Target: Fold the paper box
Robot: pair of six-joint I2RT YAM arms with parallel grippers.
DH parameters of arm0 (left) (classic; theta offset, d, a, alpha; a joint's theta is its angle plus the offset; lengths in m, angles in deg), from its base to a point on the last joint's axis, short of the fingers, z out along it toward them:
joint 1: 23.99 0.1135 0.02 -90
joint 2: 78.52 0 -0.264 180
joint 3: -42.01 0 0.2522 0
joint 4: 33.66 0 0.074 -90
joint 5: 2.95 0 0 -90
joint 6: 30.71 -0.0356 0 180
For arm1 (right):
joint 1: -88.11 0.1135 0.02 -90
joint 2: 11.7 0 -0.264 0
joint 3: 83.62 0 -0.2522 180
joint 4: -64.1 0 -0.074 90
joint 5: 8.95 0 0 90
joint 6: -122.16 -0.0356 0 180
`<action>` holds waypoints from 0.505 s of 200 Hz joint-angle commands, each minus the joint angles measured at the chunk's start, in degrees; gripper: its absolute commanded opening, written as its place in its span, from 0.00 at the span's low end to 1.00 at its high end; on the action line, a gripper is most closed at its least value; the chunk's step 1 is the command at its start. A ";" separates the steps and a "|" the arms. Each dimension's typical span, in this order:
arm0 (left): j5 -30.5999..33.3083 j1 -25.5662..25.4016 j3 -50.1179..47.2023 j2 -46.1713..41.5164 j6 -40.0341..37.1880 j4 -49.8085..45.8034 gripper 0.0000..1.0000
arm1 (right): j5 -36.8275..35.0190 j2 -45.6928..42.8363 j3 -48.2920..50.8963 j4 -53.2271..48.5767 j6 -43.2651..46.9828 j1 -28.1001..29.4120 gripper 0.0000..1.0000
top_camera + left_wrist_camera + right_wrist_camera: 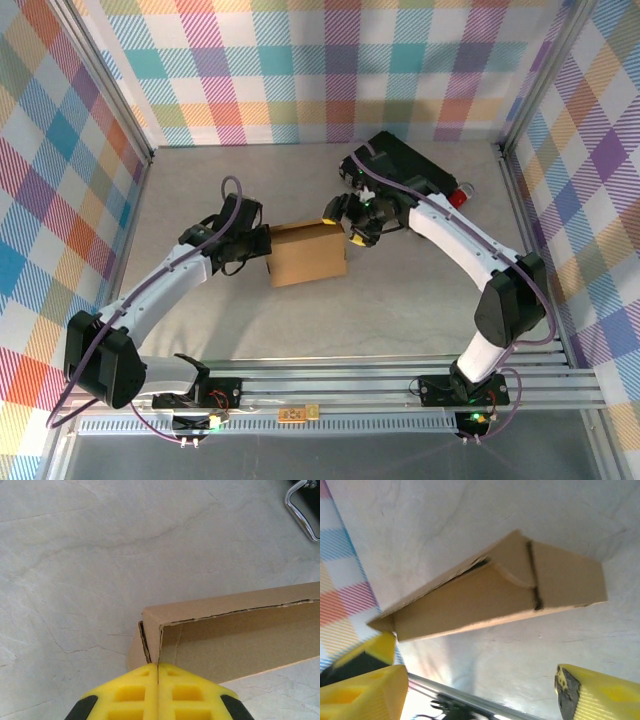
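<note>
Brown paper box (pixel 307 254) — left fingers (pixel 125 695) clenched at its corner, right fingers (pixel 360 692) released — overhead, black case (pixel 420 163) beyond.

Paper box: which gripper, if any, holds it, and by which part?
The left gripper pinches the paper box by its corner wall edge; the right gripper stands open, off it.

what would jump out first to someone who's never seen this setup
The brown box sits mid-table, partly folded, with an arm at each end. The left gripper is shut with its tips at the box's left end, while the right gripper stands open just off the right end. Loud plaid walls ring the table, and a black case lies at the far right.
</note>
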 commanded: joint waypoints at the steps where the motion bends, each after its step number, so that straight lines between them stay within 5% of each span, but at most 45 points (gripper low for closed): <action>1: 2.90 -1.38 -1.06 -2.13 -0.09 1.13 0.00 | 7.10 -2.73 6.04 14.96 -19.57 -0.95 0.80; 59: 5.05 -2.89 -2.03 -3.90 0.49 1.13 0.00 | 8.84 -4.19 15.29 26.18 -33.60 -1.05 0.86; 101: 5.43 -3.82 -2.35 -4.21 0.86 1.31 0.00 | 9.27 -3.83 19.87 31.02 -34.24 -1.73 0.72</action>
